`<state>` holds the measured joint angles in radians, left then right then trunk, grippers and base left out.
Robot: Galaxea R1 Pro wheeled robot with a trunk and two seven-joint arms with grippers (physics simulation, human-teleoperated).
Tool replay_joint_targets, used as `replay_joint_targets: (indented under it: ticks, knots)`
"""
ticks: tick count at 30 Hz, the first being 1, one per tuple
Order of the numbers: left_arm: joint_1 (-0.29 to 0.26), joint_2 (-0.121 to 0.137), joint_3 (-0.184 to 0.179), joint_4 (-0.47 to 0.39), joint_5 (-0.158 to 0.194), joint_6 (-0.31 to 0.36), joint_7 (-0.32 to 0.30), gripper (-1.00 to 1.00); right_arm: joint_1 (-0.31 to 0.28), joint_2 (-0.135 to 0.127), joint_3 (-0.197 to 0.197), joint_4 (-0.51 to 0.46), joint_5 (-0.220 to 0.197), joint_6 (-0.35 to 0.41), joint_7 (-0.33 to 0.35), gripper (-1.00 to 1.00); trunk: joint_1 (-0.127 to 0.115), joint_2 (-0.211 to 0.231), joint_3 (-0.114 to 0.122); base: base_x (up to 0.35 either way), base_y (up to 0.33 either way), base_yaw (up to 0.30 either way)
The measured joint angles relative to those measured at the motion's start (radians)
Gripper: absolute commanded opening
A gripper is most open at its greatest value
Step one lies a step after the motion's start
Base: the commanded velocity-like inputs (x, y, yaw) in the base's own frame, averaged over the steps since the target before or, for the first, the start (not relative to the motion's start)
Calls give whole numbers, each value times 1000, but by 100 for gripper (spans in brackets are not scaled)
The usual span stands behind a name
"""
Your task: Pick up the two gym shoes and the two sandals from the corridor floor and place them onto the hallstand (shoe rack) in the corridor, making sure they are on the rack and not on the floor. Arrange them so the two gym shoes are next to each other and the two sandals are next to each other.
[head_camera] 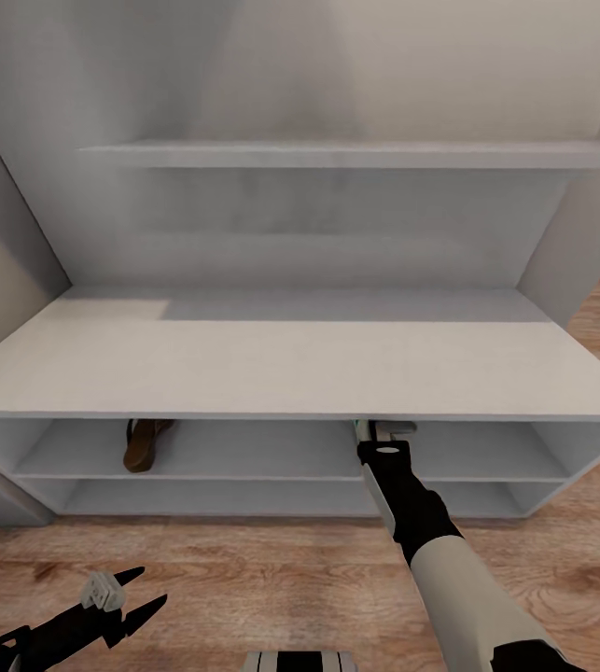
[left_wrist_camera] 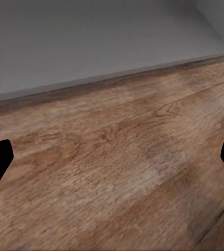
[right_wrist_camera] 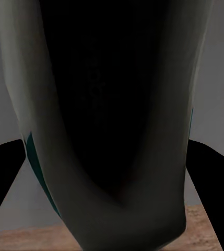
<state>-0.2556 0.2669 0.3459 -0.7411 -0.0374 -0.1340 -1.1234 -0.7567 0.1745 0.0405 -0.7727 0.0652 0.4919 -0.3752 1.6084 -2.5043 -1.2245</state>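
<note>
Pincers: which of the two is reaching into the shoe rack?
The right pincer, pushed into the upper shelf row with a gym shoe; the left pincer hangs above the floor.

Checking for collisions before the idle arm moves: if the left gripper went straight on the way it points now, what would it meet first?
Probably the corridor floor: the left gripper looks down onto bare planks, with the hallstand base farther on. Depth is uncertain.

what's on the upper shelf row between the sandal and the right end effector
Nothing: in the head view the shelf is bare from the sandal across to the right end effector, which reaches in under the bench.
</note>
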Motion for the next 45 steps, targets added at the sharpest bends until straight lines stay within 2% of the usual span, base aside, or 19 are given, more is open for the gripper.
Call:
replay_joint_targets:
  ticks: [19, 20, 21, 35, 45]
  knots:
    - [0, 0, 0, 0, 0, 0, 0, 100, 0, 0, -1, 0, 4, -3, 0, -100, 0, 0, 0, 4, 0, 0]
    - [0, 0, 0, 0, 0, 0, 0, 100, 0, 0, -1, 0, 4, -3, 1, 100, 0, 0, 0, 0, 0, 0]
    - [0, 0, 0, 0, 0, 0, 0, 100, 1, 0, -2, 29, 2, 0, -1, 100, 0, 0, 0, 0, 0, 0]
    - [0, 0, 1, 0, 0, 0, 0, 100, 1, 0, -2, 30, 3, 1, -1, 100, 0, 0, 0, -12, 0, 0]
    - [0, 0, 3, 0, 1, 0, 0, 100, 1, 0, -2, 30, 3, 1, -1, 100, 1, 0, 0, -298, 0, 0]
